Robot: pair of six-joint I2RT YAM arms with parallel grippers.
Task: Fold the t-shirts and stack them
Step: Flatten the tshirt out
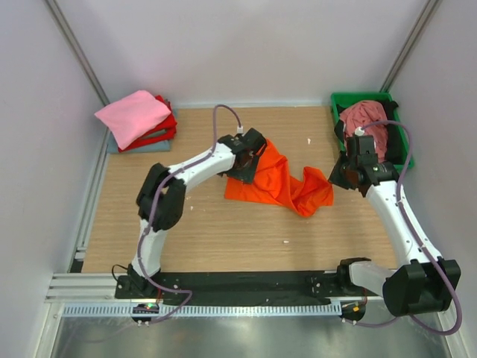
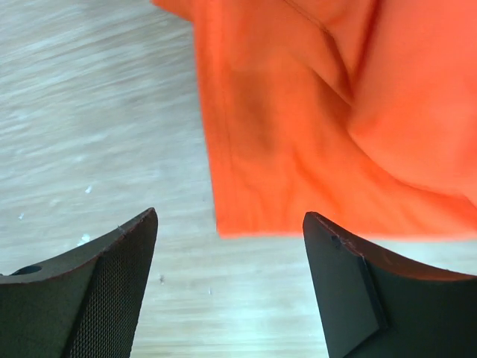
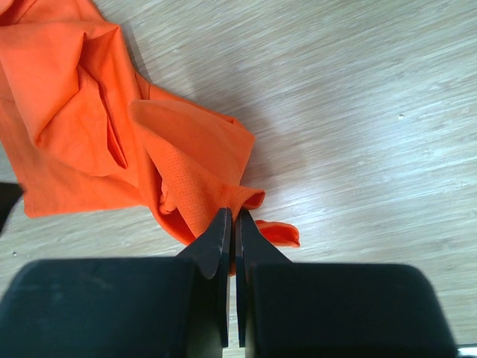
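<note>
A bright orange t-shirt [image 1: 279,183] lies crumpled in the middle of the table. My left gripper [image 1: 244,155] is open and empty, just above the table at the shirt's left edge [image 2: 313,112]; its jaws [image 2: 229,216] stand wide apart with bare wood between them. My right gripper [image 1: 339,179] is shut on a fold of the orange shirt's right end [image 3: 194,186], with cloth pinched between the fingertips [image 3: 235,214]. A folded stack at the back left has a light pink tee [image 1: 134,115] on top, a red one [image 1: 168,128] under it and a grey-blue one [image 1: 118,146] at the bottom.
A green plastic tray [image 1: 395,101] stands at the back right and holds a crumpled dusty rose tee [image 1: 365,119], close behind the right arm. White walls close in the wooden table [image 1: 223,231] on three sides.
</note>
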